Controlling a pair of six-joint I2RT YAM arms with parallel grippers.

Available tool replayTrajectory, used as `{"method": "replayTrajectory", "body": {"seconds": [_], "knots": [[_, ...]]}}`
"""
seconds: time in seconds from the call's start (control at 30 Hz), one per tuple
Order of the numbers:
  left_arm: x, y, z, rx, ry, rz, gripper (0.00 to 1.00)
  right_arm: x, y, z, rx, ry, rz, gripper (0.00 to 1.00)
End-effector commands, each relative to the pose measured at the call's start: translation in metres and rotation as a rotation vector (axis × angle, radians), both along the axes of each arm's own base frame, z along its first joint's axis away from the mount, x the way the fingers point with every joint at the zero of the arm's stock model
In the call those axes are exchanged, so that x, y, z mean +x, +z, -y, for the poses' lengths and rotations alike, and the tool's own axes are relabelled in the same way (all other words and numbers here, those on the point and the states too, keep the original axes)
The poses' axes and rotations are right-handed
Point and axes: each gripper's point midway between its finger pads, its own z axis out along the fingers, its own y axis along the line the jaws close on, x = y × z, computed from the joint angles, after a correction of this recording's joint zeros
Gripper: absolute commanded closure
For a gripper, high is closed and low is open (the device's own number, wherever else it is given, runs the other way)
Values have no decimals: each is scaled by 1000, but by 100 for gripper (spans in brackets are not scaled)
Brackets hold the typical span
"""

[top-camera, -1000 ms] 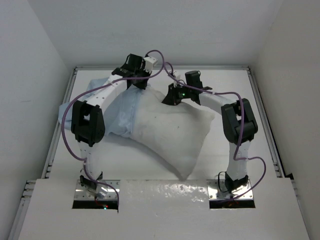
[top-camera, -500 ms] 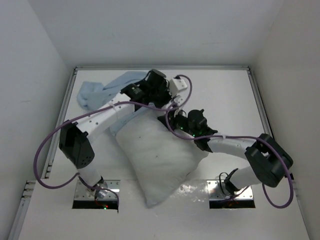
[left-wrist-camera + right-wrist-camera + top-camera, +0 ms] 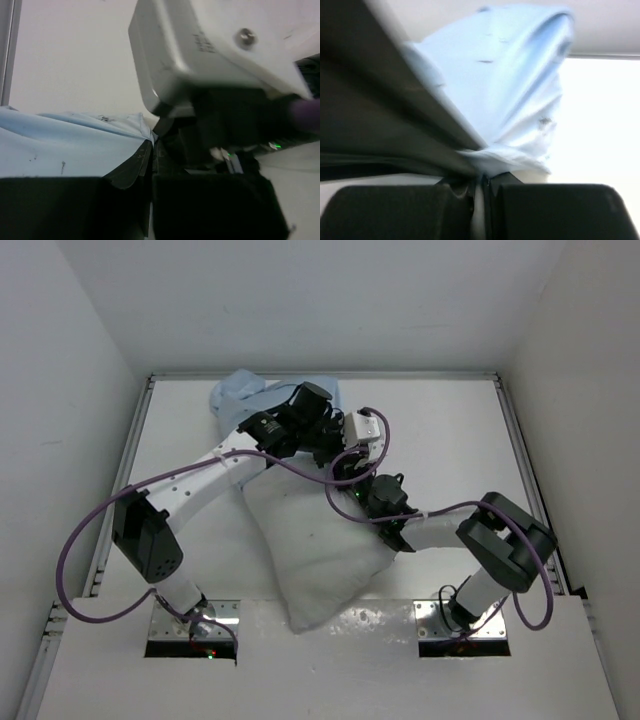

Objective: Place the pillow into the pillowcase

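Note:
The plump white pillow [image 3: 310,550] lies slanted in the middle of the table, one corner over the near edge. The light blue pillowcase [image 3: 238,392] is bunched at the back left and runs under my left arm toward the pillow's top. My left gripper [image 3: 333,453] and right gripper [image 3: 348,478] meet at the pillow's upper right corner. In the left wrist view the left gripper [image 3: 151,160] is shut, pinching an edge of the pillowcase [image 3: 65,145]. The right gripper [image 3: 481,187] is shut on a fold of the pillowcase [image 3: 510,75], which hangs stretched above it.
Metal rails edge the table on the left [image 3: 125,470] and right [image 3: 525,460], with white walls all round. Purple cables [image 3: 75,540] loop off both arms. The other arm's wrist housing [image 3: 210,55] sits very close in front of the left wrist camera.
The right gripper has closed on the pillowcase fabric. The left gripper swung from the back toward the middle, the pillow turned steeper toward the near edge, and the bunched pillowcase shifted right along the back.

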Motion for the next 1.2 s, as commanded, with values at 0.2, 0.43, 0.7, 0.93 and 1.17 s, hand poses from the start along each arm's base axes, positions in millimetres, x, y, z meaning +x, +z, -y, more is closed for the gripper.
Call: {"method": "replayTrajectory", "body": {"seconds": [0.2,0.43,0.7,0.93,1.17], "knots": [[-26,-3,1,-9,49,-20,49,27,52,-7,43,12,115,31],[19,30,-24,-73,295,78,46,-6,42,22,-236,51,30,7],[43,36,-115,22,577,103,38,-63,32,56,-472,174,-173,1],[41,-17,-158,144,666,146,41,-87,-9,15,-540,347,-284,7],[58,-31,-147,144,652,158,48,-97,-44,-32,-550,445,-333,1]]}}
